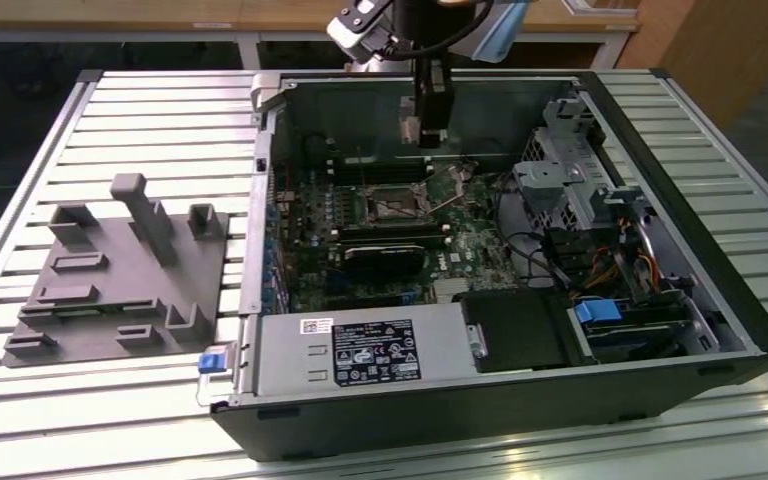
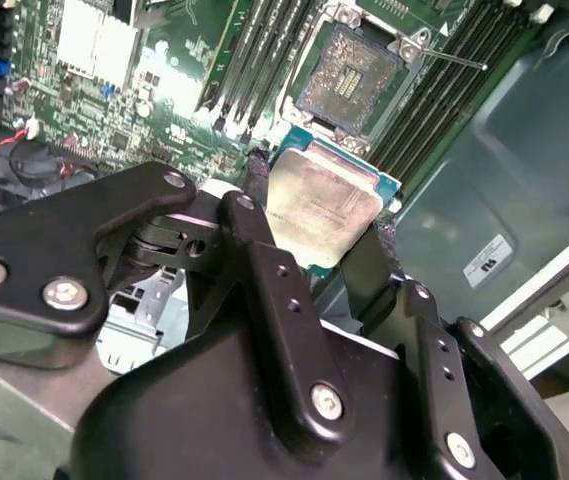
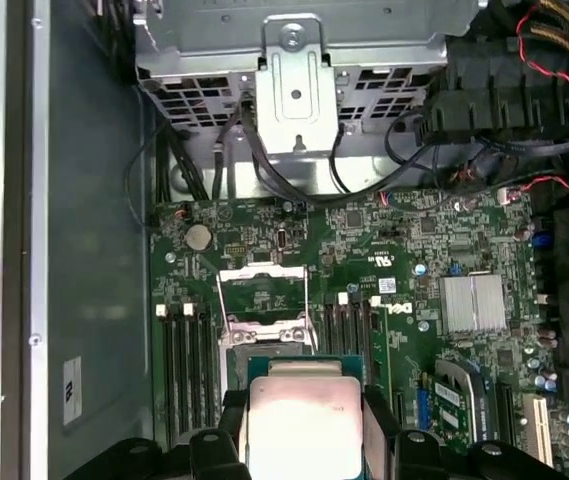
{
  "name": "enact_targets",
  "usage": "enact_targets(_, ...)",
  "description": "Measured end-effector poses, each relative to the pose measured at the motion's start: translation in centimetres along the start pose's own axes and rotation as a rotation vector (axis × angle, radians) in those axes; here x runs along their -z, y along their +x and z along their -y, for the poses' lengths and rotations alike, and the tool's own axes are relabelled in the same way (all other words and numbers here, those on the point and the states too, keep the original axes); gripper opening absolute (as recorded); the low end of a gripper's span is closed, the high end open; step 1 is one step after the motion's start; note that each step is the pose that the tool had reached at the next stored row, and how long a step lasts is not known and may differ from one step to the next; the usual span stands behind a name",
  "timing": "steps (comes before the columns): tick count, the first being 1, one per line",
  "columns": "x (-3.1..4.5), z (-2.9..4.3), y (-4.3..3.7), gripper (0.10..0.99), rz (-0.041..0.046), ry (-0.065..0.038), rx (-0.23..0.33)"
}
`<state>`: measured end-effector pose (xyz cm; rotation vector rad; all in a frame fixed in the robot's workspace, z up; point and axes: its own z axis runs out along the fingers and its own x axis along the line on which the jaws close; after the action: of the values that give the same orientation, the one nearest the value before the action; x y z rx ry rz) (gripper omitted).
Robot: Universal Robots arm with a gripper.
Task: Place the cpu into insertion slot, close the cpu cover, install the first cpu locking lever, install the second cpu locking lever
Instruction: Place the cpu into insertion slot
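The cpu (image 2: 322, 205), a small square chip with a silvery top and a green edge, hangs between my gripper's (image 2: 319, 218) black fingers, which are shut on two of its opposite sides. In the first wrist view the cpu (image 3: 304, 420) sits just short of the insertion slot (image 3: 264, 340) and hides part of it. The cpu cover (image 3: 262, 288) is flipped up beyond the slot, so the dark centre of the insertion slot (image 2: 349, 70) lies bare. A thin metal locking lever (image 2: 444, 58) sticks out beside it. In the exterior view the gripper (image 1: 427, 135) hovers inside the open case, above and behind the insertion slot (image 1: 391, 205).
Long black memory slots (image 3: 189, 360) flank the socket. A small circuit card with a black bracket lies in front of it. At the exterior view's right stands the drive cage (image 1: 564, 180) with cables. The power supply (image 1: 357, 355) fills the near side, and a grey fixture (image 1: 117, 270) rests on the slatted table.
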<state>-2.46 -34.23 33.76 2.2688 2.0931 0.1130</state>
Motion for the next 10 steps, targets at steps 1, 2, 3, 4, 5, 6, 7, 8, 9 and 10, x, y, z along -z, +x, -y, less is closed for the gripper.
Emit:
enact_targets(1,-0.18,0.02,0.0,0.537,0.0006,0.0,-0.005)
enact_targets(2,-0.38,0.04,0.0,0.537,0.0012,0.0,-0.009)
enact_targets(3,-0.51,0.05,-0.01,0.537,0.0016,0.001,-0.012)
enact_targets(4,-0.59,0.06,-0.01,0.537,0.0019,0.001,-0.014)
enact_targets(5,-0.64,0.06,-0.01,0.537,0.0023,0.002,-0.015)
enact_targets(6,-0.7,0.07,-0.01,0.537,0.0027,0.002,-0.018)
enact_targets(7,-0.8,0.07,-0.01,0.537,0.0049,0.002,-0.026)
enact_targets(8,-0.94,0.08,-0.02,0.537,0.0071,0.002,-0.035)
enact_targets(9,-1.01,0.09,-0.02,0.537,0.0101,0.002,-0.043)
enact_targets(10,-1.07,0.1,-0.02,0.537,0.0124,0.001,-0.044)
